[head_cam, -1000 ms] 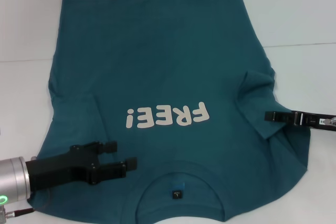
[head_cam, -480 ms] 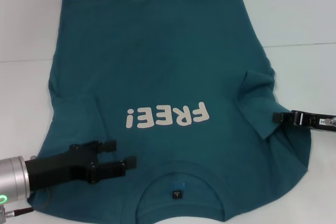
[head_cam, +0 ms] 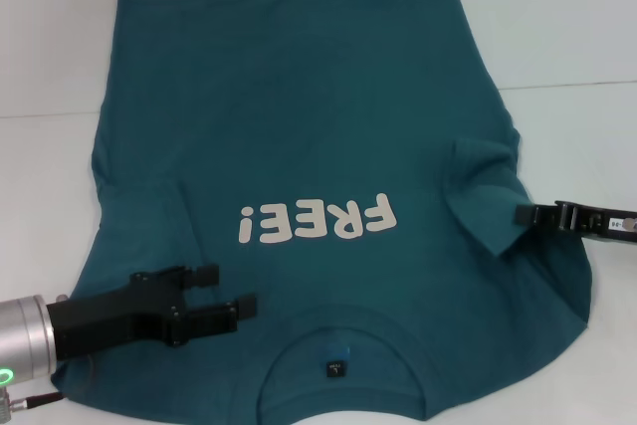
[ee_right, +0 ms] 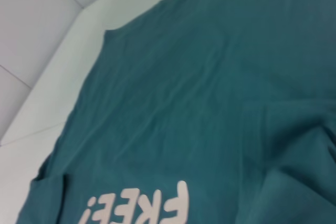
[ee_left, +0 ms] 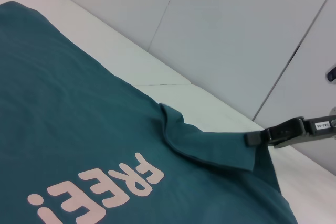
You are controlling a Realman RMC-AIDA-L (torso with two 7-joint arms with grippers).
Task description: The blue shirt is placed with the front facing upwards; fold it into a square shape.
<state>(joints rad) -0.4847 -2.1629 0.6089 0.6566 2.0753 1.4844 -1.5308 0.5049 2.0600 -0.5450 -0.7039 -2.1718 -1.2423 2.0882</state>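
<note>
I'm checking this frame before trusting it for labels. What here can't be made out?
- Shirt: near hem by the collar is cut off by the head view's bottom edge.
- Neck label: text too small in the head view.
- Right pincer: seen edge-on at the folded sleeve; grip unclear, and the right wrist view shows no fingers.
- Left pincer: open above the shirt; contact unclear.

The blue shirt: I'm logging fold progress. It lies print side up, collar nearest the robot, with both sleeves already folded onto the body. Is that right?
Yes. The head view shows both sleeves of the blue shirt folded onto the body. Print up and collar nearest the robot are correct.
</note>
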